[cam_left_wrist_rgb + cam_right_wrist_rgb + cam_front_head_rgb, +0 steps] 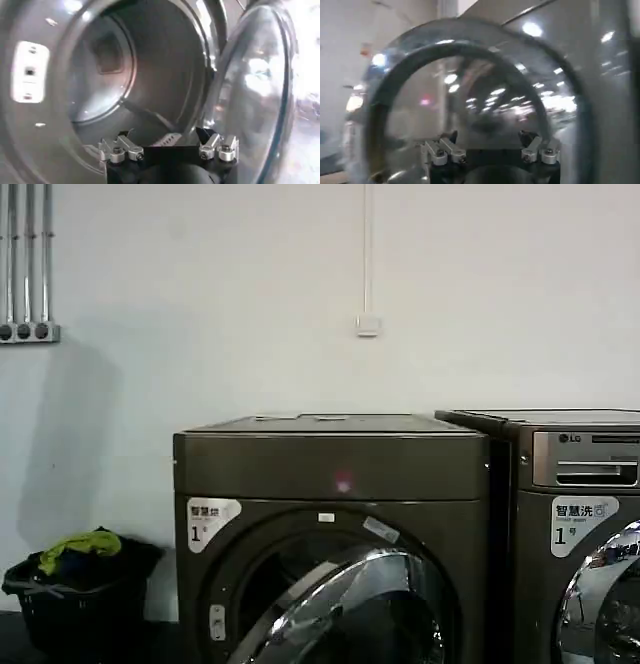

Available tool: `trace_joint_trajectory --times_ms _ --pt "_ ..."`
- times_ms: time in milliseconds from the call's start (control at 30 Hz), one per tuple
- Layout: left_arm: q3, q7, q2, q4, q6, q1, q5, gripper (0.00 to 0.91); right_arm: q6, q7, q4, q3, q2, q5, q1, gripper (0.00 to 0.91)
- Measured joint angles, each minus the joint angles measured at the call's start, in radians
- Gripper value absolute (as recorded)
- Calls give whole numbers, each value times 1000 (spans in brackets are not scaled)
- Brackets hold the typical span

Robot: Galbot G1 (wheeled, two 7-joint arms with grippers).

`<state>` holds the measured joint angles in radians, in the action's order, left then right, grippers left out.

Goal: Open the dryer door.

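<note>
Bronze-grey dryer (330, 469) with white sticker (210, 519), chrome-rimmed dark-glass dryer door (350, 609); black basket (75, 604) holding yellow-green cloth (80, 546).

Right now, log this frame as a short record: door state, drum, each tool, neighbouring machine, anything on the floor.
door: swung partly open, chrome rim away from the opening
dryer: drum visible, looks empty
left tool: open, facing the drum opening
right tool: open, facing the door glass
LG machine: on the right, door shut
basket: floor left, holding clothes
</note>
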<state>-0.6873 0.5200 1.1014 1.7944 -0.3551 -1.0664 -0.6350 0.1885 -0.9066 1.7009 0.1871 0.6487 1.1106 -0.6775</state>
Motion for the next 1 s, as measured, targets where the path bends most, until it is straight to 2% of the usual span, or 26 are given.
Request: trace_joint_trajectory --times_ms 200,433,633,733,833,1000 --pt "31 0 -8 -16 -2 36 -45 907 -10 95 70 -239 -32 -37 -194 907" --pt "93 10 -14 -31 -1 77 -36 907 -36 209 154 -539 -25 -96 -445 907" --pt "143 30 -28 -47 5 111 -35 907 -46 355 229 -786 12 -116 -622 907" --pt "170 40 -37 -55 8 127 -36 907 -31 435 257 -876 35 -176 -687 907" --pt "195 49 -44 -59 8 140 -46 907 -58 516 280 -959 64 -223 -741 907" --pt "251 57 -61 -58 9 159 -51 907 -84 566 311 -1111 140 -233 -828 907"
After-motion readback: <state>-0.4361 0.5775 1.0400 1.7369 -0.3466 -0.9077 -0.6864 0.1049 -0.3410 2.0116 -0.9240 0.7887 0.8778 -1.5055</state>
